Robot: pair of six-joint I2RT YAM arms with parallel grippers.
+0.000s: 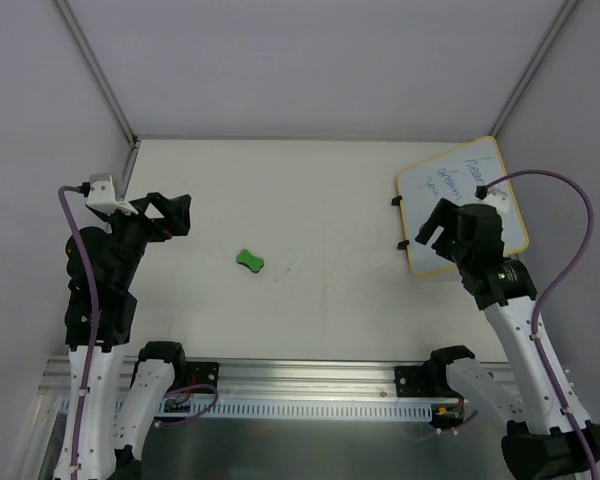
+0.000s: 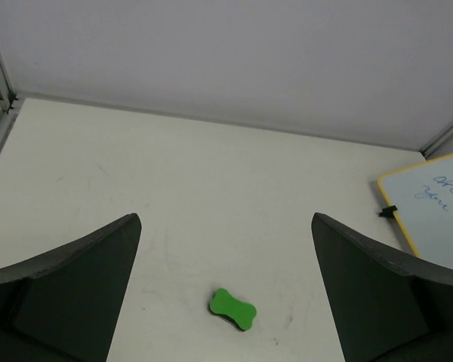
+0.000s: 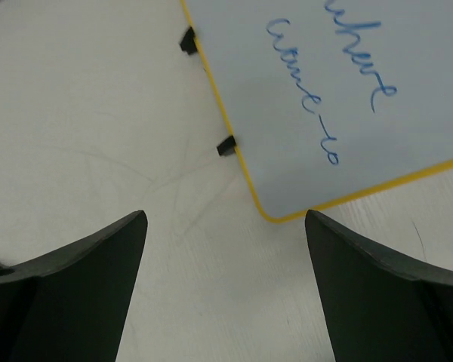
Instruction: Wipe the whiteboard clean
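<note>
White counter [image 1: 310, 200], grey walls [image 1: 330, 70] round it. Top view: left end effector [image 1: 175, 215] & right end effector [image 1: 432, 228] both w/ jaws spread wide, holding nothing. Green eraser [image 1: 250, 261] lies mid-counter, nearer the left one. Whiteboard [image 1: 445, 185] lies flat at far right, partly hidden by right arm [image 1: 520, 330]. Right wrist view alone shows blue writing [image 3: 325, 90] close up, plus two black feet [image 3: 226, 145] on the board's left edge.

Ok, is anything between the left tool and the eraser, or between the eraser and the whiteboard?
Nothing visible. Only bare table lies between the open left tool and the green eraser, and between the eraser and the whiteboard. The right tool hangs over the board's near corner.
</note>
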